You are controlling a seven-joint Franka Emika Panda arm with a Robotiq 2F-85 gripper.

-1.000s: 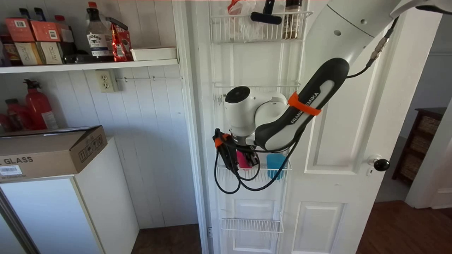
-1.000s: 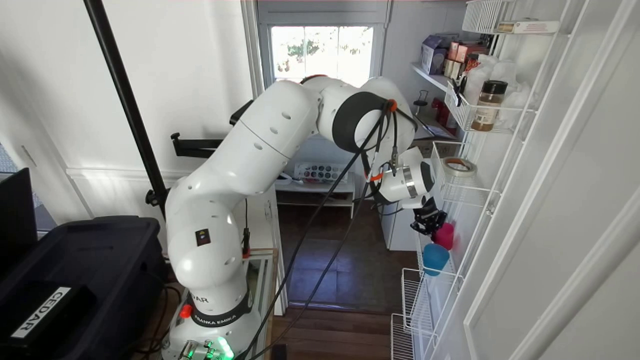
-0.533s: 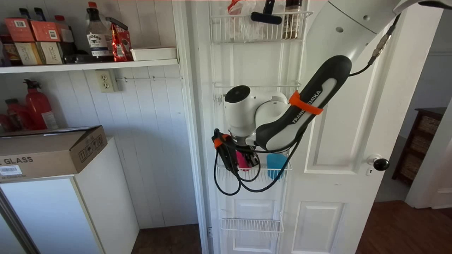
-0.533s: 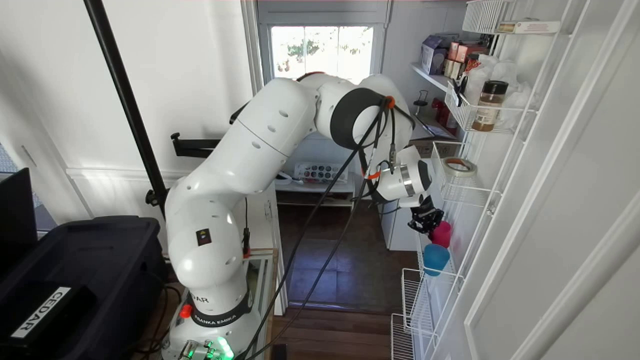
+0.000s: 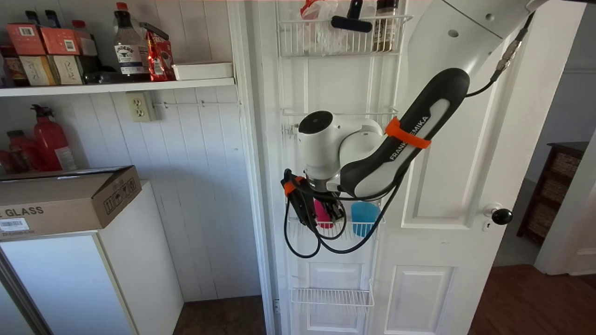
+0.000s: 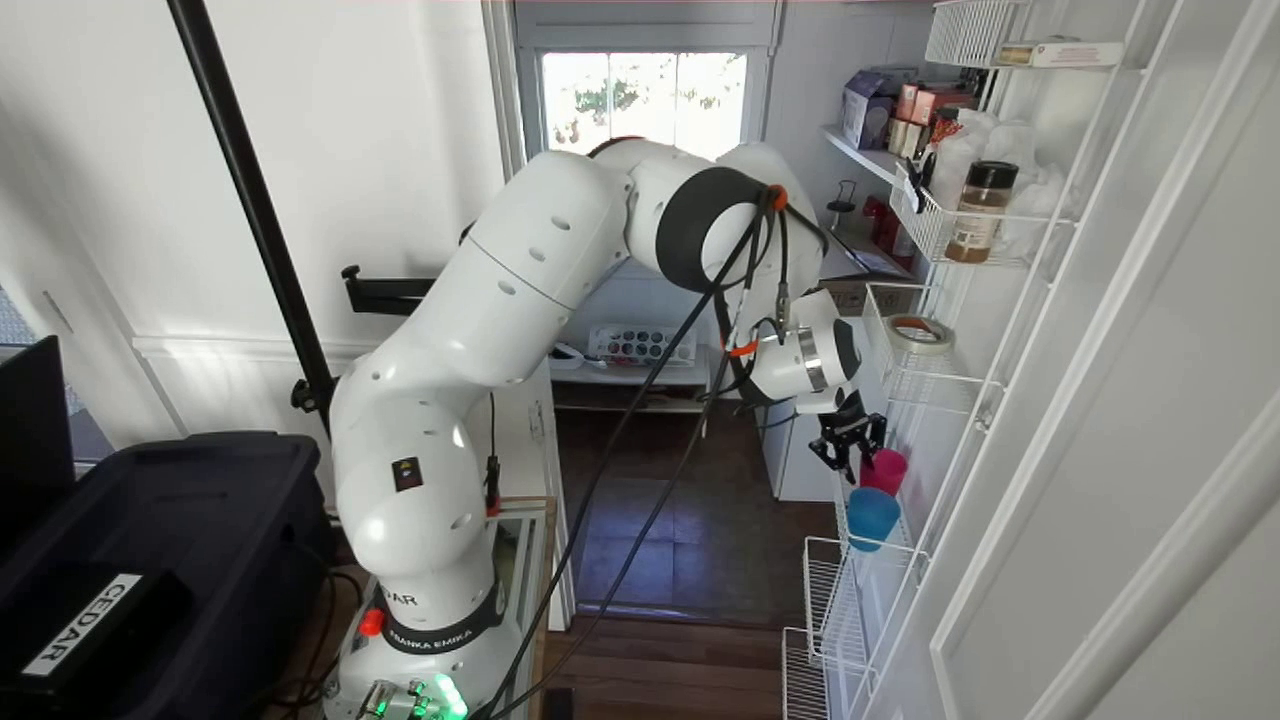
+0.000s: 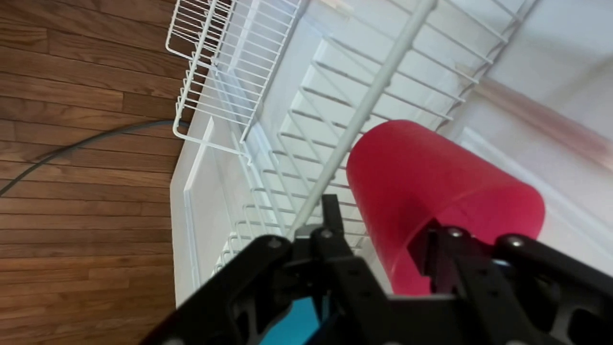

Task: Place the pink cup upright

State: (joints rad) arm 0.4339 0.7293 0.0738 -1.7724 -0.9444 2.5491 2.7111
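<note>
The pink cup point(image 7: 407, 177) is in the wire door shelf, its mouth facing back toward my gripper in the wrist view. In both exterior views the pink cup point(image 5: 322, 215) point(image 6: 885, 470) is partly hidden by the gripper; its mouth is up and it leans a little. My gripper point(image 7: 381, 218) is open at the cup's rim, one finger inside the mouth and one outside the wall with a gap. It also shows in the exterior views point(image 6: 866, 460) point(image 5: 321, 214). Whether the cup's base rests flat on the wires is hidden.
A light blue cup point(image 6: 873, 520) point(image 5: 365, 217) stands beside the pink cup on the same shelf point(image 5: 344, 228). The shelf's front rail point(image 7: 364, 115) passes close to the outer finger. A wire basket with a tape roll point(image 6: 918, 335) is above. Cables point(image 5: 342, 251) loop below the wrist.
The gripper's fingers have spread apart, letting go of the pink cup's wall. The cup has moved slightly down, and the arm has shifted a little.
</note>
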